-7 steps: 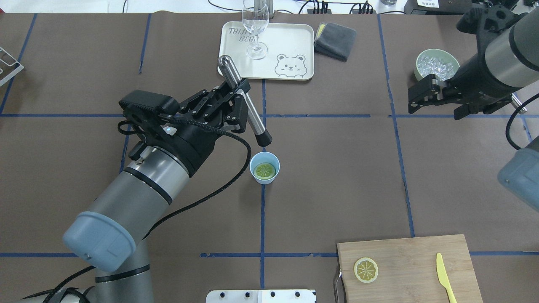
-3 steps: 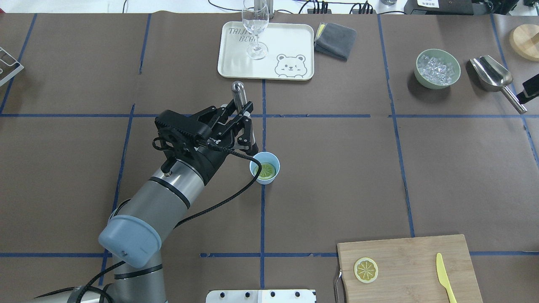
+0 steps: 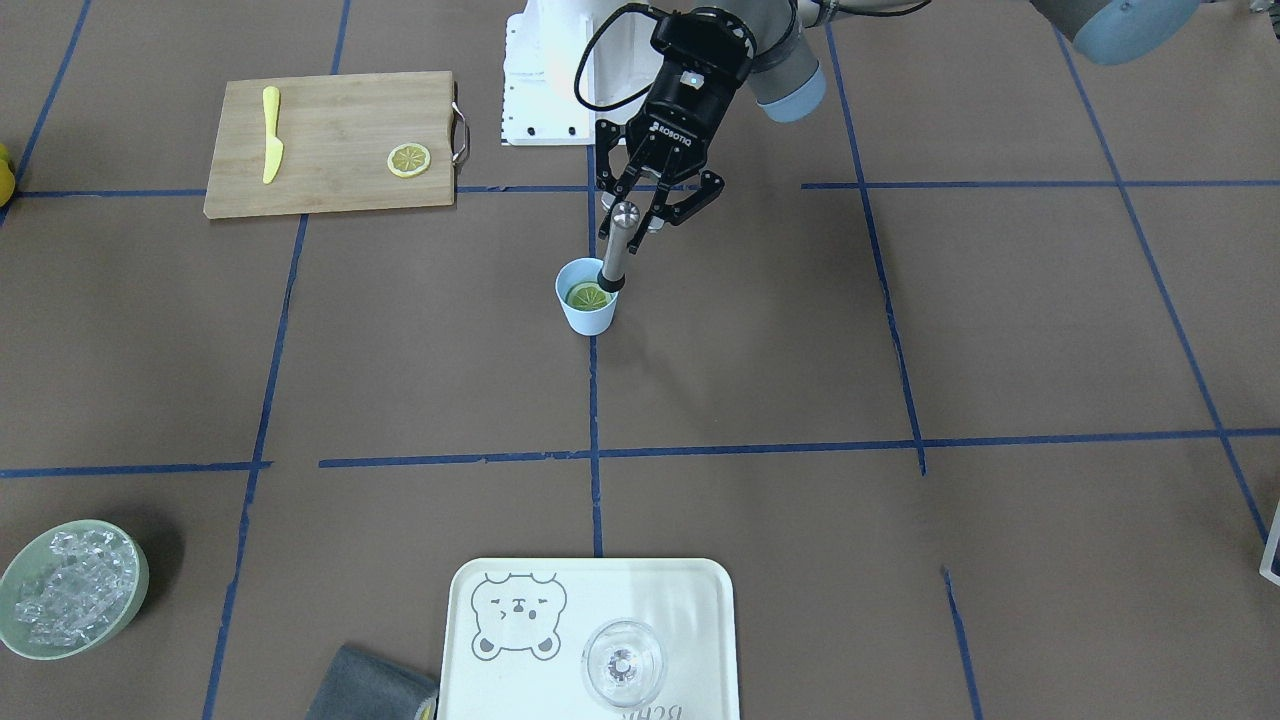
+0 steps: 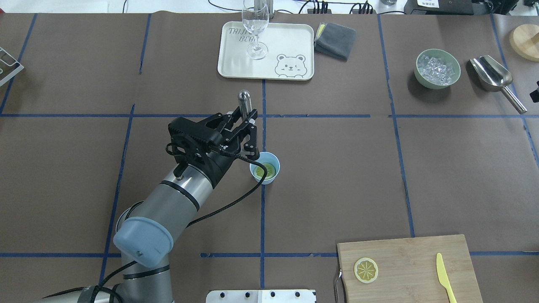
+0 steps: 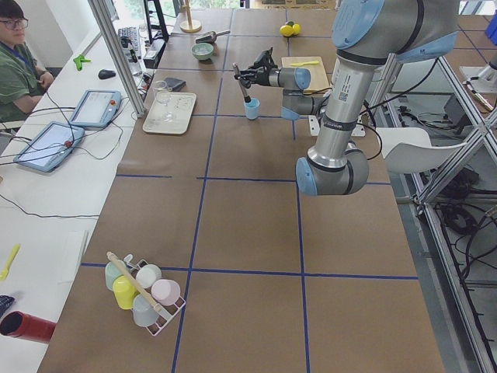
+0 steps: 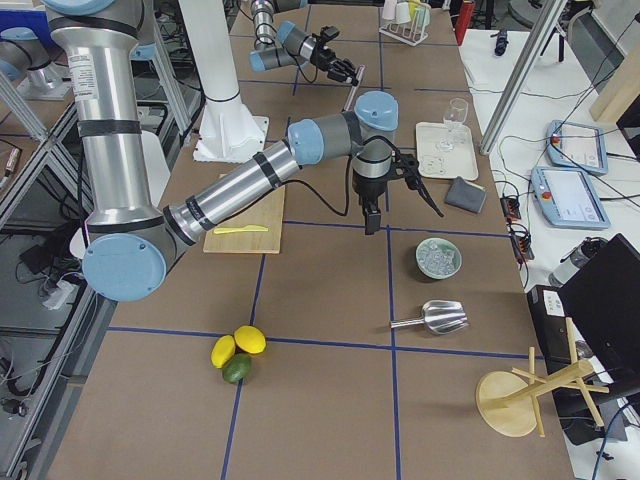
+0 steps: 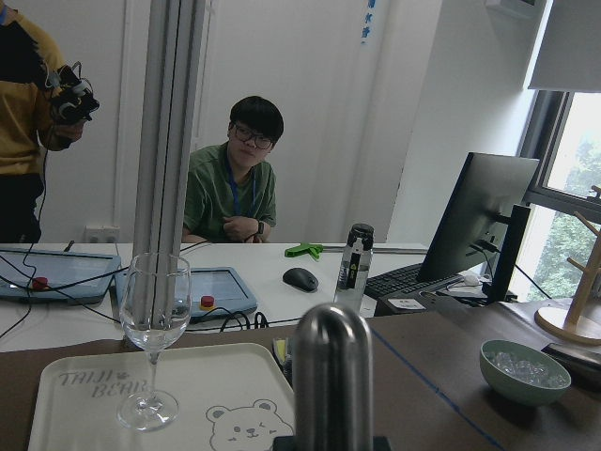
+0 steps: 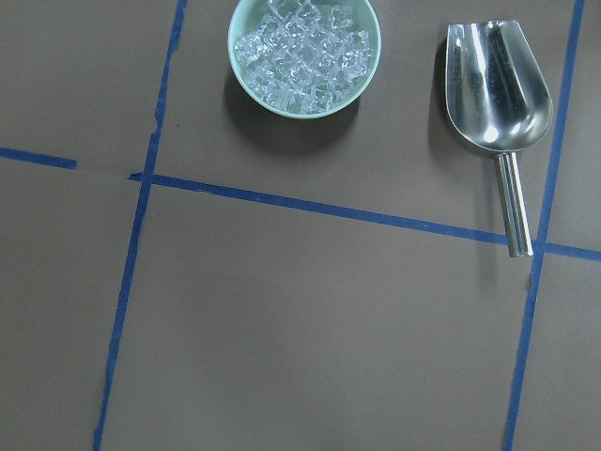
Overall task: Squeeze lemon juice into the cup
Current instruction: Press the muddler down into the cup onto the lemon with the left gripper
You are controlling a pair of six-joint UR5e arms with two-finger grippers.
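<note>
The light-blue cup (image 4: 264, 167) stands near the table's middle and also shows in the front view (image 3: 586, 305). A lemon slice (image 4: 267, 170) lies flat inside it (image 3: 586, 296). My left gripper (image 4: 251, 132) is shut on a steel muddler (image 3: 620, 240), held nearly upright with its black tip just above the cup. The muddler's rounded top shows at the bottom centre of the left wrist view (image 7: 333, 376). A twin slice (image 4: 365, 269) lies on the cutting board. Only a sliver of my right gripper (image 4: 535, 93) shows at the right edge; it is open.
A bamboo cutting board (image 4: 412, 256) with a yellow knife (image 4: 444, 275) sits at the near right. A bear tray (image 4: 290, 42) with a wine glass (image 4: 255, 29) and a grey cloth (image 4: 335, 41) are at the back. An ice bowl (image 4: 437, 68) and steel scoop (image 4: 492, 75) are at the right.
My left arm moved toward the cup, swung the muddler upright and lowered its tip to just above the cup. My right arm withdrew to the right, uncovering the ice bowl and scoop.
</note>
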